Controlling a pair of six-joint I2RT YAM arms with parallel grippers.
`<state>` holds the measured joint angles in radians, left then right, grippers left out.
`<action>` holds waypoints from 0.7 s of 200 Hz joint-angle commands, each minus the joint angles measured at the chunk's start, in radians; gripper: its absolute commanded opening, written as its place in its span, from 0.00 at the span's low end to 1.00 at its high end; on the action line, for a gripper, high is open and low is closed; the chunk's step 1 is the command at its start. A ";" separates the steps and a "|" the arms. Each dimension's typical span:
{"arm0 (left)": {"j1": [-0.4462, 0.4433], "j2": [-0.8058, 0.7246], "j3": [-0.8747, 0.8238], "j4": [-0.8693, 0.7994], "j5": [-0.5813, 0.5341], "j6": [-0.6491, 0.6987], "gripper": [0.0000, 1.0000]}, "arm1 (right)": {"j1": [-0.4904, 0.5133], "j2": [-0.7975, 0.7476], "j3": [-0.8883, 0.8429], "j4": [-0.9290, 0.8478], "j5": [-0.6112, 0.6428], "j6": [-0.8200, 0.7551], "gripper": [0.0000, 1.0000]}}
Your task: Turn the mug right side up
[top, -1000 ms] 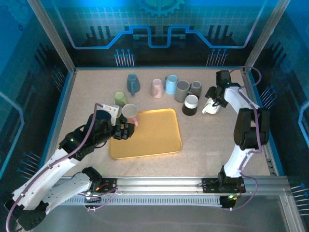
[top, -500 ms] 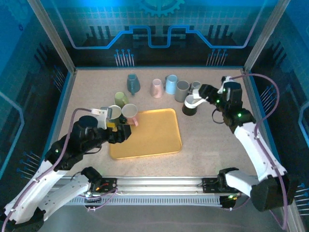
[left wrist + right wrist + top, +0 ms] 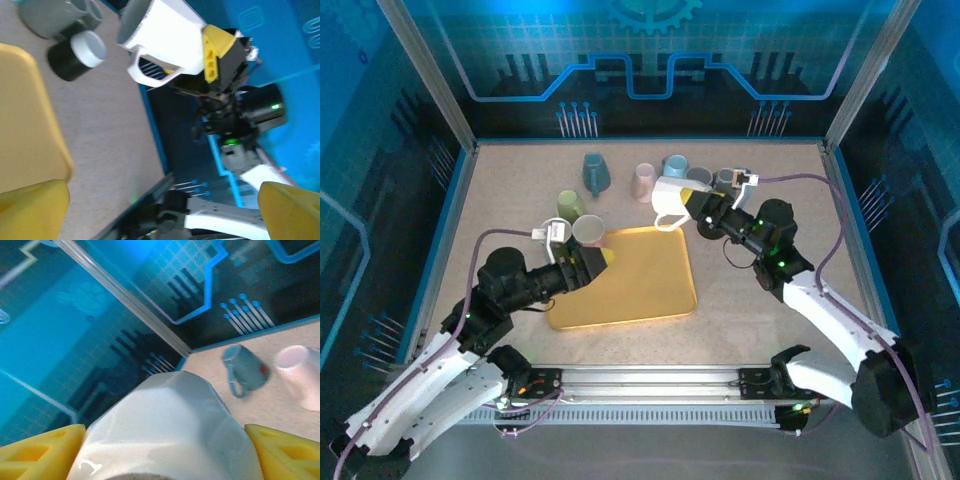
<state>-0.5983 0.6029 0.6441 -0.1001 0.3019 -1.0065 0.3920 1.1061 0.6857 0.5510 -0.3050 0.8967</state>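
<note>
Gripping the white mug point(image 3: 665, 195) clear of the surface point(image 3: 500, 190), the right claw point(image 3: 682, 203) is clamped across its body at upper centre of the overhead view. The mug is tipped, with its handle toward the yellow tray point(image 3: 640, 290). The turn looks partway done; righting it fully and setting it down are left. A row of mugs point(image 3: 643, 180) crowds the surface just behind, and a pale mug point(image 3: 588, 230) stands at the tray's upper left corner. Just below that mug the left claw point(image 3: 590, 262) hovers, jaws wide apart and empty.

From the left wrist, yellow fingers point(image 3: 30, 207) sit in the bottom corners with nothing between them. The carried mug is at top centre, with a black mug point(image 3: 75, 57) and grey mugs point(image 3: 55, 15) at upper left, likely crowding any set-down there.

From the right wrist, the white mug sits at lower centre between both fingers. A teal mug point(image 3: 247, 367) and a pink mug point(image 3: 300, 372) rest at right.
</note>
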 commanded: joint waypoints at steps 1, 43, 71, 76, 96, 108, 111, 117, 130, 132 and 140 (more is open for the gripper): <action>0.006 0.032 -0.031 0.295 0.094 -0.132 0.96 | 0.016 0.029 -0.002 0.440 -0.098 0.173 0.24; 0.009 0.102 0.002 0.308 0.120 -0.046 0.91 | 0.035 0.166 -0.007 0.745 -0.185 0.360 0.24; 0.010 0.165 0.019 0.384 0.144 -0.057 0.85 | 0.073 0.162 0.004 0.747 -0.205 0.347 0.24; 0.010 0.177 0.019 0.397 0.148 -0.059 0.84 | 0.080 0.156 0.006 0.735 -0.207 0.336 0.25; 0.010 0.211 0.018 0.438 0.152 -0.064 0.83 | 0.107 0.134 0.009 0.695 -0.206 0.303 0.25; 0.011 0.223 0.024 0.455 0.150 -0.061 0.82 | 0.120 0.127 0.009 0.677 -0.206 0.289 0.25; 0.011 0.227 0.027 0.455 0.150 -0.058 0.81 | 0.125 0.127 0.008 0.676 -0.207 0.288 0.25; 0.012 0.231 0.033 0.456 0.148 -0.050 0.81 | 0.132 0.129 0.007 0.678 -0.207 0.286 0.25; 0.013 0.240 0.046 0.462 0.148 -0.040 0.79 | 0.147 0.134 0.002 0.689 -0.209 0.289 0.25; 0.014 0.242 0.048 0.462 0.150 -0.037 0.79 | 0.149 0.136 0.003 0.692 -0.207 0.291 0.25; 0.014 0.246 0.057 0.465 0.152 -0.031 0.77 | 0.156 0.142 -0.003 0.707 -0.207 0.300 0.25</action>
<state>-0.5926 0.8429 0.6353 0.2924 0.4271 -1.0706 0.5217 1.2724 0.6689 1.1213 -0.5175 1.2045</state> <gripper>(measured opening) 0.788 0.744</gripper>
